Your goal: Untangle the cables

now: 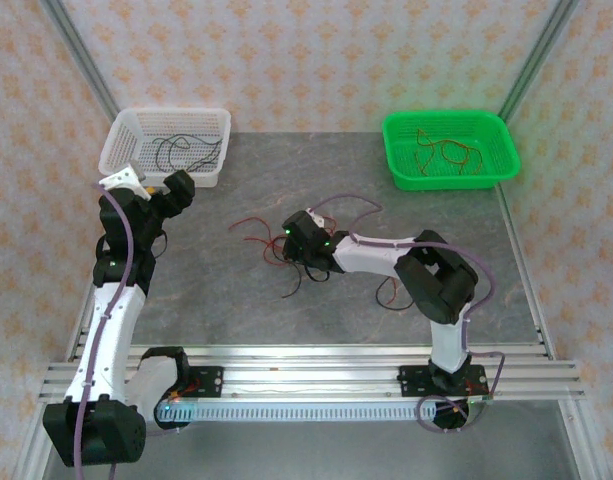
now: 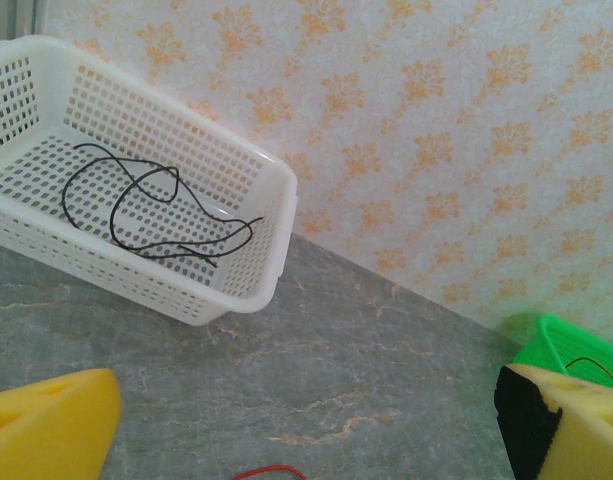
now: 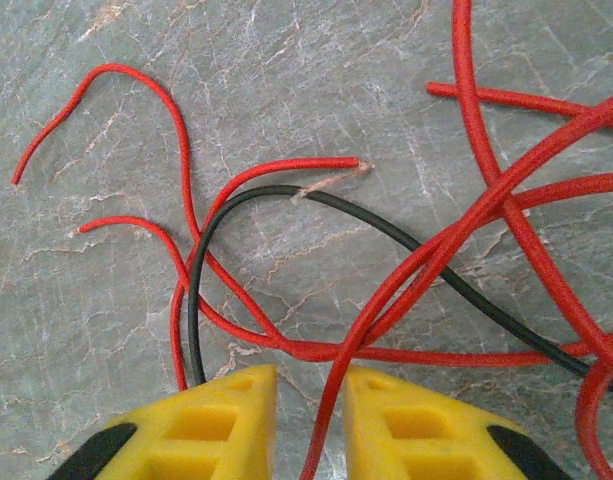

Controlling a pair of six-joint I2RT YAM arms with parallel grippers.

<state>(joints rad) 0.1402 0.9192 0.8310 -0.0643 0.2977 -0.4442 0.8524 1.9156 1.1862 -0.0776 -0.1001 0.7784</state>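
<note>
The right gripper stands narrow astride a thin red cable — gap showing on both sides, nothing pinched yet — over the tangle of red and black cables midway on the grey stone-patterned table. The step looks like singling out that strand; next it needs a firm pinch and a slow pull clear of the black cable crossing it (likely bound for the green plastic basket). The left gripper hangs wide and empty by the white perforated basket.

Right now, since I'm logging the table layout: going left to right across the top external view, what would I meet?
White basket → tangle of red and black cables on the table → green basket.
</note>
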